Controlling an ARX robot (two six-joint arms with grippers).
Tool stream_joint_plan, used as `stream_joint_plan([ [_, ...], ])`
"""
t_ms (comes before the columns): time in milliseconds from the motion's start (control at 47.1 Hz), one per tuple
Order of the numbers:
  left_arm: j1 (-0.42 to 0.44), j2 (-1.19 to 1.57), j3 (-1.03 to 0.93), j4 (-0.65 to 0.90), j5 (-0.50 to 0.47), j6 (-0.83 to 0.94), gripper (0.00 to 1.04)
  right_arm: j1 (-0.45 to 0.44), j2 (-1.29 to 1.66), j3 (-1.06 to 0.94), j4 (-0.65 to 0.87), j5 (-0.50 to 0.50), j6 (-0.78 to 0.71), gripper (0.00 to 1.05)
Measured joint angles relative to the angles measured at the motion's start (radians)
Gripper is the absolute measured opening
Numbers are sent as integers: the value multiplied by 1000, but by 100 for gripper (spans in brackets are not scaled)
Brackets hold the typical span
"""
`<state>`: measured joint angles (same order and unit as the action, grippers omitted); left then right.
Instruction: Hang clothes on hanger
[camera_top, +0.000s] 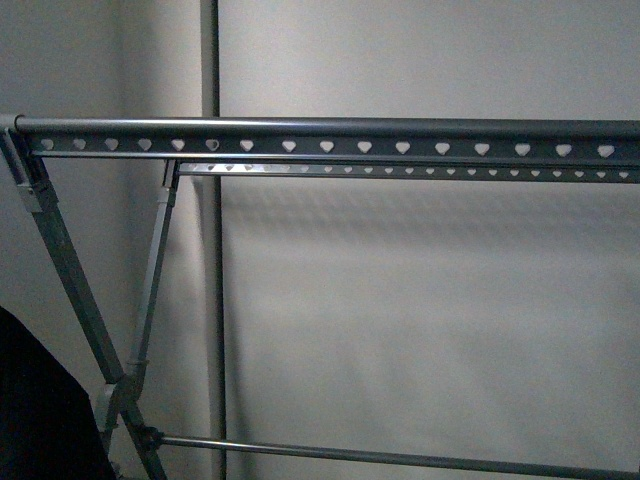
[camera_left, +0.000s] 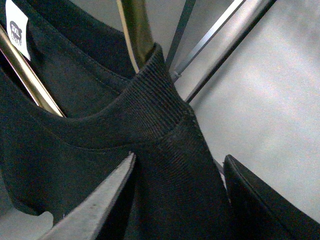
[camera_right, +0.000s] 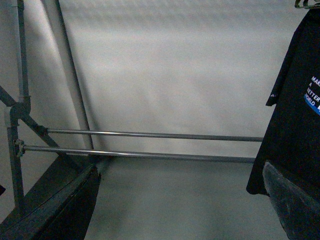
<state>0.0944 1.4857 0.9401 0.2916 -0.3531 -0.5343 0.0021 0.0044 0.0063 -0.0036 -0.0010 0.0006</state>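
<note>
– Front view: grey metal clothes rack with heart-punched rails (camera_top: 365, 146); black short-sleeved T-shirt (camera_top: 35, 400) low beside the rack's left legs, not yet hung.
– Grippers?
– Left gripper (camera_left: 180, 156) clamped on the shirt's shoulder. Right gripper (camera_right: 180, 167) spread, holding nothing. Recommend raising the collar clear above the rack's top rail before lowering.

T-shirt (camera_right: 292, 125): 1 | rack (camera_top: 320, 128): 1 | punched rails (camera_top: 400, 146): 2 | lower bars (camera_right: 150, 135): 2

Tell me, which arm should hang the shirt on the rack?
Left, I think. The left claw grips the black T-shirt at its shoulder; the right claw is open and empty, apart from the shirt.
</note>
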Motion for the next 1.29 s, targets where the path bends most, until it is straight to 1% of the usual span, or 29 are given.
stream_joint_plan([
  [85, 2, 0, -1, -11, 22, -5, 40, 0, 0, 0, 0, 0, 0, 97],
  [106, 2, 0, -2, -13, 25, -5, 38, 0, 0, 0, 0, 0, 0, 97],
  [233, 13, -7, -17, -32, 65, -17, 19, 0, 0, 0, 0, 0, 0, 97],
  [255, 16, -15, -29, -33, 79, -18, 14, 0, 0, 0, 0, 0, 0, 97],
  [318, 26, -48, -73, -48, 134, -34, 5, 0, 0, 0, 0, 0, 0, 97],
  [361, 30, -89, -109, -71, 186, -19, 4, 0, 0, 0, 0, 0, 0, 97],
  [425, 26, -186, -178, -131, 307, 25, 4, 0, 0, 0, 0, -1, 0, 97],
  [467, 14, -261, -231, -172, 388, 61, 4, 0, 0, 0, 0, 0, 0, 97],
  [488, 10, -292, -253, -189, 412, 78, 4, 0, 0, 0, 0, 0, 0, 97],
  [509, 1, -338, -283, -216, 467, 105, 4, 0, 0, 0, 0, 0, 0, 97],
  [573, -16, -418, -324, -275, 556, 169, 4, 0, 0, 0, 0, 0, 0, 97],
  [594, -21, -441, -332, -294, 599, 194, 4, 0, 0, 0, 0, 0, 0, 97],
  [679, -44, -492, -344, -325, 673, 284, 4, 0, 0, 0, 0, 0, 0, 97],
  [764, -61, -503, -337, -358, 783, 392, 4, 0, 0, 0, 0, 0, 0, 97],
  [807, -71, -489, -324, -376, 841, 482, 4, 0, 0, 0, 0, 0, 0, 97],
  [828, -71, -471, -314, -383, 908, 554, 4, 0, 0, 0, 0, 0, 0, 97],
  [849, -70, -457, -308, -378, 947, 584, 4, 0, 0, 0, 0, 0, 0, 97],
  [913, -61, -394, -269, -401, 1121, 792, 4, 0, 0, 0, 0, 0, 0, 97],
  [955, -39, -332, -217, -482, 1268, 981, 4, 0, 0, 0, 0, 0, 0, 97],
  [976, -33, -306, -191, -523, 1308, 1055, 4, 0, 0, 0, 0, 0, 0, 97],
  [998, -23, -257, -139, -602, 1362, 1207, 4, 0, 0, 0, 0, 0, 0, 97],
  [1019, -17, -217, -96, -665, 1390, 1284, 4, 0, 0, 0, 0, 0, 0, 97],
  [1061, -11, -138, -13, -776, 1413, 1460, 4, 0, 0, 0, 0, 0, 0, 97],
  [1083, -11, -108, 19, -815, 1415, 1522, 4, 0, 0, 0, 0, 0, 0, 97],
  [1104, -11, -68, 59, -862, 1415, 1620, 4, 0, 0, 0, 0, 0, 0, 97],
  [1146, -17, -29, 96, -894, 1413, 1703, 4, 0, 0, 0, 0, 0, 0, 97],
  [1167, -24, -12, 110, -901, 1401, 1770, 4, 0, 0, 0, 0, 0, 0, 97],
  [1210, -45, -6, 114, -881, 1377, 1838, 4, 0, 0, 0, 0, 0, 0, 97],
  [1295, -79, -17, 110, -802, 1376, 1855, 4, 0, 0, 0, 0, 0, 0, 97],
])
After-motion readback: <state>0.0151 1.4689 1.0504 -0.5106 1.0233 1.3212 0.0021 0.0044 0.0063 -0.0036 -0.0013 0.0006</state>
